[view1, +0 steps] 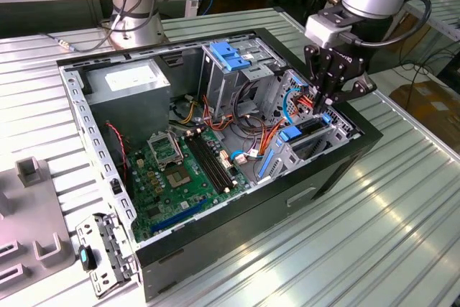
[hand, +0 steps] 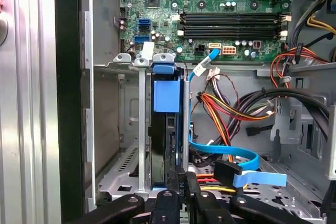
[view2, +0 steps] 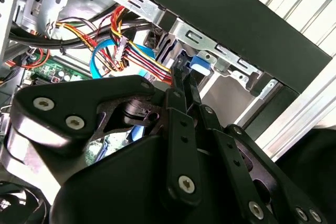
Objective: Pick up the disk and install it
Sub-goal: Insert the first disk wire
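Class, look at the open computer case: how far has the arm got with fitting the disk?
Done: the disk stands on edge in the metal drive cage of the case. In hand: the claw sits at its near end, fingers together on it. Left: whether the disk is fully seated cannot be told.

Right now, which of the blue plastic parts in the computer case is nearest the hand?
The disk's blue rail in the drive cage under the hand, not the wide latch plate.

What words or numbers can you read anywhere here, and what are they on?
Nothing can be read for sure.
Power supply sticker: print too small.
Gripper body: white lettering, blurred.
Motherboard: markings too small.
White cable tag: tiny print, unreadable.
The disk: no lettering to be seen on its blue rail.
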### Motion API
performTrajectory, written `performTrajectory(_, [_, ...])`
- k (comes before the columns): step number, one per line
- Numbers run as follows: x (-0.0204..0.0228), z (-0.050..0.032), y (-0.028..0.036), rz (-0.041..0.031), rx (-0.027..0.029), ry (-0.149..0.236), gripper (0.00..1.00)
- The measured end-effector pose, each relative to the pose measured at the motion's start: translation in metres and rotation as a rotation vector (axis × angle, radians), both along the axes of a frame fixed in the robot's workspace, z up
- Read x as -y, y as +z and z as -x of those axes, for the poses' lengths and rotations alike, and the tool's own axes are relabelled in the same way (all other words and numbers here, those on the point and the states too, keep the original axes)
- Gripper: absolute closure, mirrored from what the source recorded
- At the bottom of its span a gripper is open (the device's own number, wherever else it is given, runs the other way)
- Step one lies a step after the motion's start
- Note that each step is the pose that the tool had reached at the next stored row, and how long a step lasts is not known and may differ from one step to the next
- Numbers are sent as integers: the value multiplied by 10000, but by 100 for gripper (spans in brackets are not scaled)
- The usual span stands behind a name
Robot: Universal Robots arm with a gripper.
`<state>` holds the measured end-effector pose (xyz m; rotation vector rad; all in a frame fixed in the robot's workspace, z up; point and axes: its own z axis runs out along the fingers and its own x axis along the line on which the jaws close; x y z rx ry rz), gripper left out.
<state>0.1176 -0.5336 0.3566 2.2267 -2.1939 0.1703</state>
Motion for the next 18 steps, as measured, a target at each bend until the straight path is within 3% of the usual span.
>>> performTrajectory(13, [17, 11, -2, -2, 0, -33, 82])
performTrajectory(16, [25, 27, -3, -99, 0, -34, 82])
performTrajectory(18, [41, 33, -5, -233, -2, -34, 82])
